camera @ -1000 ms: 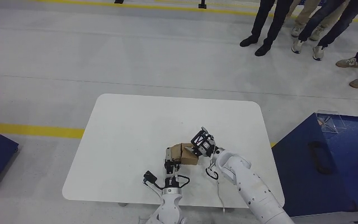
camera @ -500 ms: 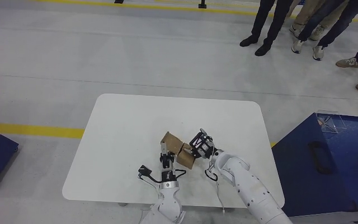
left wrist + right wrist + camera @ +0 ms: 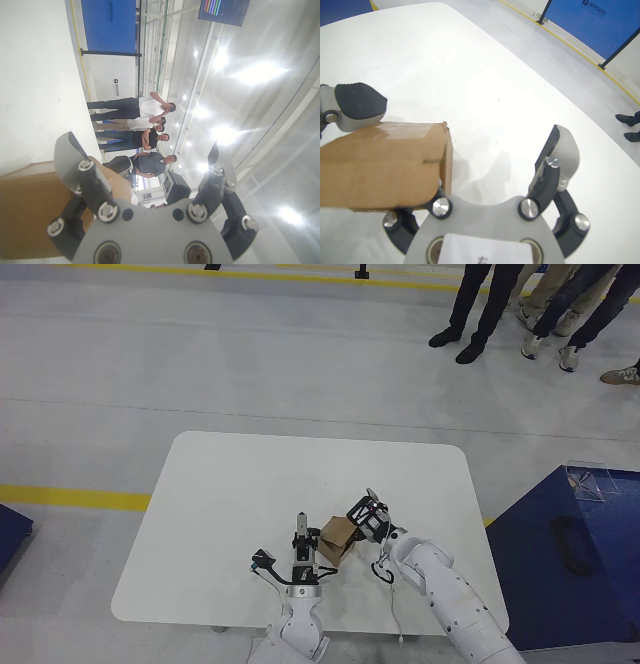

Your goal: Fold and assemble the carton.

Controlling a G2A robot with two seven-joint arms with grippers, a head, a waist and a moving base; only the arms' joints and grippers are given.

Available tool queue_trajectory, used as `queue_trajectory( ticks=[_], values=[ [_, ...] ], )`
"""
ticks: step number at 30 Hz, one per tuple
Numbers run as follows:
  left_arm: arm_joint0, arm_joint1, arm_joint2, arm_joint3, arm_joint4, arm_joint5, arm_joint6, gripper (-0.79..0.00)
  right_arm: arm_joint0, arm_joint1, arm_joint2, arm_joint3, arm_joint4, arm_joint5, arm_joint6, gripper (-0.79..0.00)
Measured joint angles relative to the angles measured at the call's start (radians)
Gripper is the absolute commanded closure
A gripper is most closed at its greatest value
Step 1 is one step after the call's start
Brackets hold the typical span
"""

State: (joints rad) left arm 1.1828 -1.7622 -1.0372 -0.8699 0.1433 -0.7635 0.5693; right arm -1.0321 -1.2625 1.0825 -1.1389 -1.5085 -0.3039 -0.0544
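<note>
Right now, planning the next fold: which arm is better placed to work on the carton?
Right, probably. Its open jaws look down on the carton, whose end lies by their gap. The left jaws, open too, aim upward away from the table, one finger merely alongside the carton; better for bracing.

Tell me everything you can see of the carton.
The carton is plain brown cardboard, partly folded into a box shape, with clear tape across one face and a short slit near one edge. It is at the near side of the white table, between the two arms. The open left claw has one finger lying flat against a side; the open right claw has one finger hidden behind the carton. Whether it rests fully on the table I cannot tell.
</note>
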Motion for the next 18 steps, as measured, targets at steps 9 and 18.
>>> queue_trajectory(
  ticks=[9, 18],
  values=[
    [0.013, -0.005, -0.004, -0.001, -0.017, 0.028, -0.052, -0.785, -0.022, 0.023, 0.081, -0.05, -0.022, -0.015, 0.053, -0.785],
    [0.069, -0.01, 0.041, -0.044, -0.077, 0.053, -0.186, -0.785, -0.05, 0.047, 0.223, -0.082, 0.11, -0.061, 0.161, -0.785]
  ],
)
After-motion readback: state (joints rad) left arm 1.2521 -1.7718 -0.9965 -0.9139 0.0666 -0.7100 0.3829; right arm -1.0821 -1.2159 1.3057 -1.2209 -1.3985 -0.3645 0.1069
